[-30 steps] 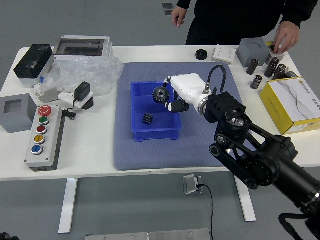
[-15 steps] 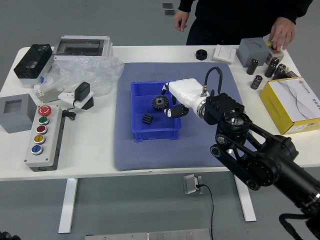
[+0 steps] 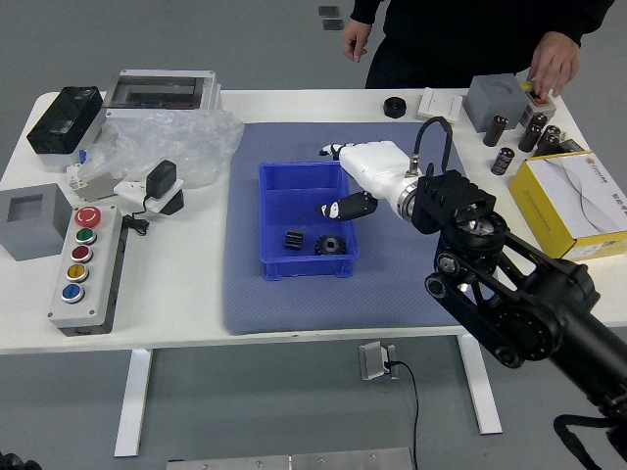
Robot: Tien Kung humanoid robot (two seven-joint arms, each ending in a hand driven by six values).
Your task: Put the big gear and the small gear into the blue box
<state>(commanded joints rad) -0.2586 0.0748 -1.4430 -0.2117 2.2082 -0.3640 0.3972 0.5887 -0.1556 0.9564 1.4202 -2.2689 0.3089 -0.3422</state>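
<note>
Seen from the head camera, the big gear (image 3: 331,245) is down inside the blue box (image 3: 310,270) on the mat (image 3: 387,294), free of the robot's right hand (image 3: 377,168). Half a second ago it was up at those fingertips; now it lies in the near right corner, close by the small gear (image 3: 294,239). The box itself looks to have slid a touch to the right.

The right hand is empty, its fingers apart, and has drawn back a little, though its lower black finger (image 3: 351,207) still reaches over the box's right side. With both gears inside, the job looks as good as finished to me; what remains is to lift clear without catching the rim and dragging the box along.

Of the left arm (image 3: 15,461), only a dark bit shows at the bottom left corner, and I cannot tell how its hand stands. Across the table (image 3: 176,294), a person has one hand (image 3: 356,39) hanging by the far edge and the other (image 3: 554,65) on a small grey and yellow object (image 3: 538,105), both away from the gears.
</note>
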